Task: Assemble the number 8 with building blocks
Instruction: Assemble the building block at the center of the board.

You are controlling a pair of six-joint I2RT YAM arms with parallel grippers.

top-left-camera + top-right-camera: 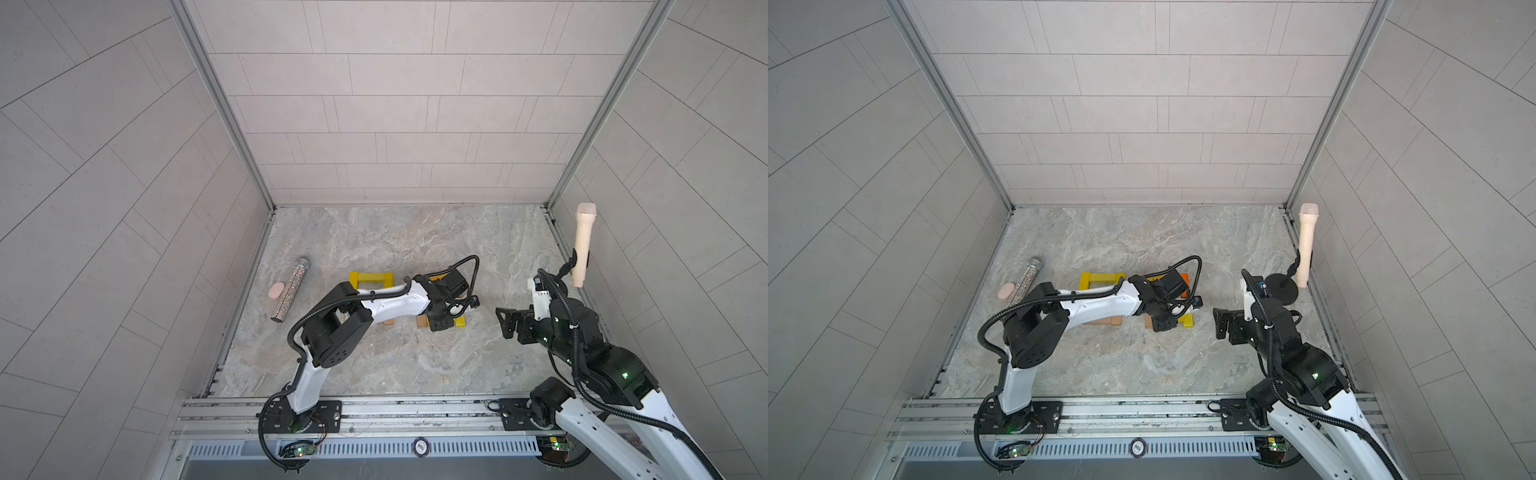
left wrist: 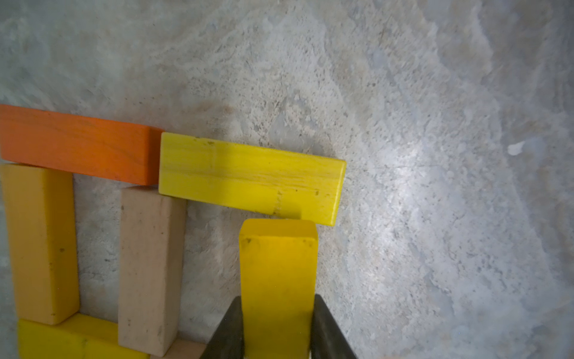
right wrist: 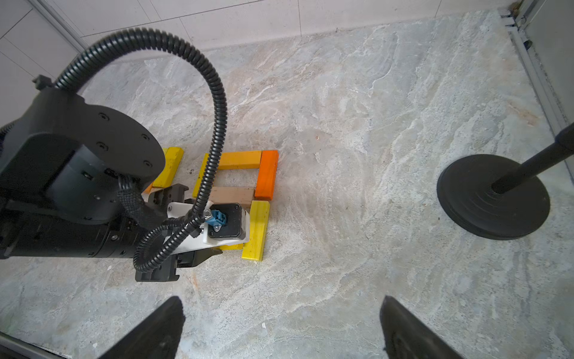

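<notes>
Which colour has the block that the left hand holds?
The flat wooden block is yellow; left wrist view shows it best.

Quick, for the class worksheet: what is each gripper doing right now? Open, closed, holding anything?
Left gripper: closed on a yellow block.
Right gripper: open, holding nothing.

I see a glittery silver microphone (image 1: pixel 291 289) lying flat on the marble tabletop (image 1: pixel 415 241), with a small pink oval thing (image 1: pixel 276 290) right beside it. Well apart, by the side wall, a beige microphone (image 1: pixel 582 245) sits on a black round-base stand (image 3: pixel 493 196).
</notes>
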